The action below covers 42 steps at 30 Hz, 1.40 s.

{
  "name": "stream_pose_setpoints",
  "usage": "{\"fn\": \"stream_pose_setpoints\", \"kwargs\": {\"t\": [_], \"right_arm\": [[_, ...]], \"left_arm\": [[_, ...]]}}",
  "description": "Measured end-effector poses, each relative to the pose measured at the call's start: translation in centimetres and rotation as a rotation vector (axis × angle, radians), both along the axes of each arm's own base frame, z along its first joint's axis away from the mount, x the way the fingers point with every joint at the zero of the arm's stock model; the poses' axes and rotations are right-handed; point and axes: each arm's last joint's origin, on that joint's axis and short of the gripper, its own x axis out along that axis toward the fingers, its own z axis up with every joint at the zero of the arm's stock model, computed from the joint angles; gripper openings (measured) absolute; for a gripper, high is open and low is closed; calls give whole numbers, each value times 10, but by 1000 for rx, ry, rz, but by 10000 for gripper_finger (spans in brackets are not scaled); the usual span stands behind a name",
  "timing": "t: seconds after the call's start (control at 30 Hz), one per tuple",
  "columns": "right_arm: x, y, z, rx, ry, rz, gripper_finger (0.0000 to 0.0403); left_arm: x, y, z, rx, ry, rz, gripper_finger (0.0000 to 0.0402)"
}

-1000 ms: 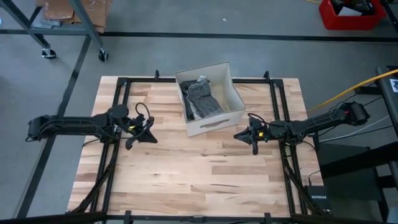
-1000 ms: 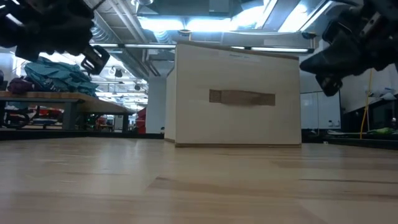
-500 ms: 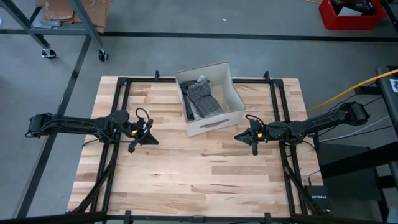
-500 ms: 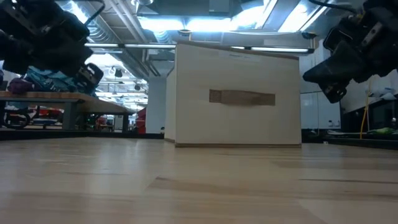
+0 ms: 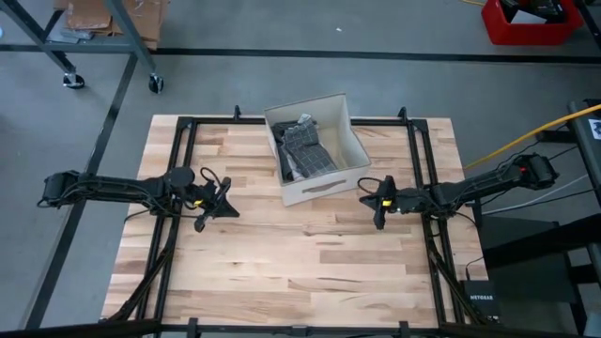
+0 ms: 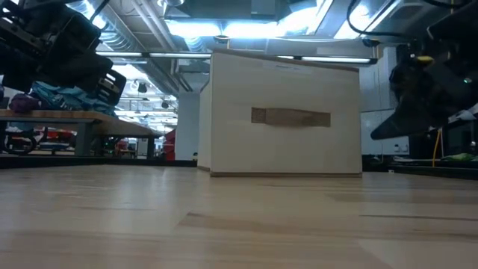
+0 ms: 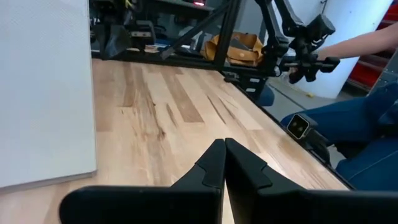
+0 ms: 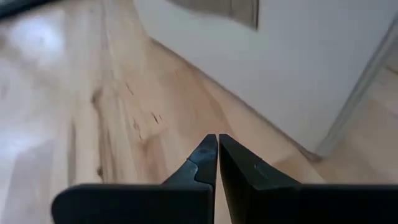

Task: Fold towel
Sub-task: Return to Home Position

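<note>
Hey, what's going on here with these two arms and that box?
The folding looks finished: folded gray and white towels lie inside the white organizer box toward the back of the wooden table. Neither arm holds anything. The left gripper and the right gripper are both shut and empty, hanging above the tabletop on either side of the box.

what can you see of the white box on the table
The white box is an open-topped rectangular organizer with plain, pale walls that look like stiff fabric or card. Its front wall has a tan handle slot. It stands upright on the far middle of the wooden table, turned slightly askew. Folded gray and white towels lie inside. The left gripper and right gripper are off to either side, not touching it.
</note>
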Motion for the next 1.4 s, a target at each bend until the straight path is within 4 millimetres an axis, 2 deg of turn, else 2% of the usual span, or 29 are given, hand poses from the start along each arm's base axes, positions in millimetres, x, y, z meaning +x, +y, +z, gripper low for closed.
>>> {"fn": "stream_pose_setpoints", "kwargs": {"t": [0.17, 0.37, 0.6, 1.2, 1.4], "right_arm": [[-1, 0, -3, -47, 42, 36, 21], [-4, 0, -7, -119, 111, 74, 21], [-12, -2, -17, -129, 238, 75, 21], [-12, -2, -17, -115, 236, 66, 21], [-14, -2, -10, -105, 177, 64, 21]], "left_arm": [[0, 1, 0, 26, -8, 19, 1], [1, 4, 0, 25, 2, 150, 3], [1, 4, -3, -166, 83, 174, 3], [-10, 3, -35, -201, 445, 205, 4], [-11, 2, -31, -198, 406, 203, 4]]}}
